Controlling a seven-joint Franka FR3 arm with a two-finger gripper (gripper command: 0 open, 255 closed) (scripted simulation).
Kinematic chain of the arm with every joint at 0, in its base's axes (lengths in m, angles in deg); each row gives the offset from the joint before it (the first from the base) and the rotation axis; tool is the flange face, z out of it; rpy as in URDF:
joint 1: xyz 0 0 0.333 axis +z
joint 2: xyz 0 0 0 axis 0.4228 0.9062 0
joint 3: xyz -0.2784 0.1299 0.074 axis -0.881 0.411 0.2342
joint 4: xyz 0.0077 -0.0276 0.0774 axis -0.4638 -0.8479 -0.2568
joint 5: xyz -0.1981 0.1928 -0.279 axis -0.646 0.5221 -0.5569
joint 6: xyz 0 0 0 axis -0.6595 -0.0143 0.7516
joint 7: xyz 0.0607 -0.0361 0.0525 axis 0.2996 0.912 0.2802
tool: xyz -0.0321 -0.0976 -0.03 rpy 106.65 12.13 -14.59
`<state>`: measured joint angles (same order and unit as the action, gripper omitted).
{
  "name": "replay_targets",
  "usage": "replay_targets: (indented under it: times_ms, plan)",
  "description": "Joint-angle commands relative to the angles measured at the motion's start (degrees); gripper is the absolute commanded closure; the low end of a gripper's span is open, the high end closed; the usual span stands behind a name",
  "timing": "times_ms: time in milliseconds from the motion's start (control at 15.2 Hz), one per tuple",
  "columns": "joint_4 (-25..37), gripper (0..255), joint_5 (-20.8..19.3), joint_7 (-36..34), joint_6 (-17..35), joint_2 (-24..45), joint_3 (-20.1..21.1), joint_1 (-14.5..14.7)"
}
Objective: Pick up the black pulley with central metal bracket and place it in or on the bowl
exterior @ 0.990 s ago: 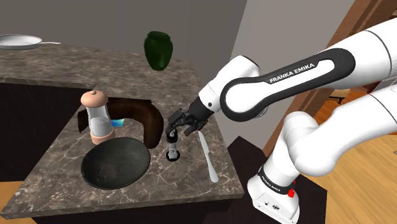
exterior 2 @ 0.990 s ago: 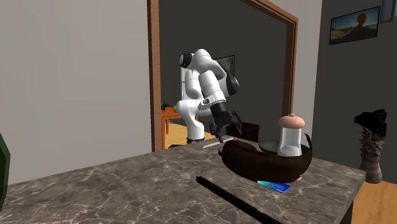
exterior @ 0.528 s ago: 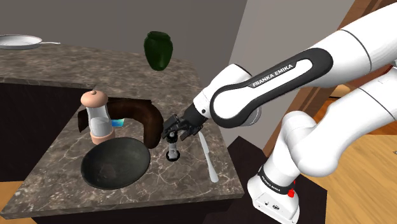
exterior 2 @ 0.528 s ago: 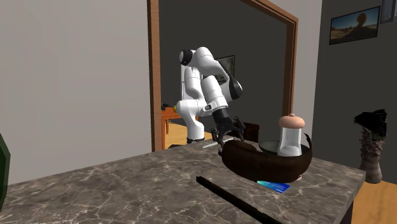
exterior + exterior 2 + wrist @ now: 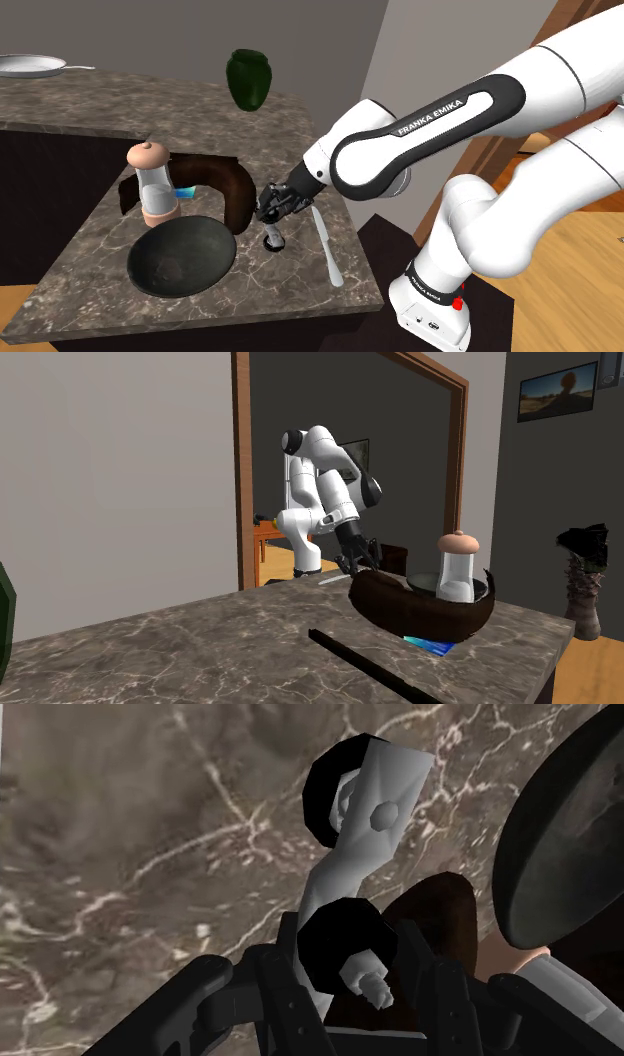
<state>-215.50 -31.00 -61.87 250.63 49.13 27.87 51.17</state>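
While on countertop [image 5: 100, 290], pulley [image 5: 352, 869] inside hand [image 5: 350, 972]

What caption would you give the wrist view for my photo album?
Pincer poised around the black pulley with its metal bracket on the marbled counter, dark bowl close by.

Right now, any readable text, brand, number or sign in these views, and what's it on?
"FRANKA EMIKA": white letters on the dark band of the robot forearm.
Framed picture on the wall: a landscape image, no legible words.
Blue flat item on the marble counter: any print on it is too small to read.
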Motion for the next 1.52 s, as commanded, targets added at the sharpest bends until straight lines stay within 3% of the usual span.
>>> replay_targets:
  times_ms: [0, 396, 858, 1452]
  plan:
    - [-0.47, 255, 0.07, 0.04, -0.05, 0.23, -0.16, -0.12]
    - [-0.29, 255, 0.02, -0.03, -0.03, 0.41, -0.1, -0.17]
    - [0.79, 255, -7.33, -6.88, -8.53, -6.58, 3.22, -6.27]
    - [4.05, 255, -13.17, -11.99, -18.33, -13.11, 4.15, -10.58]
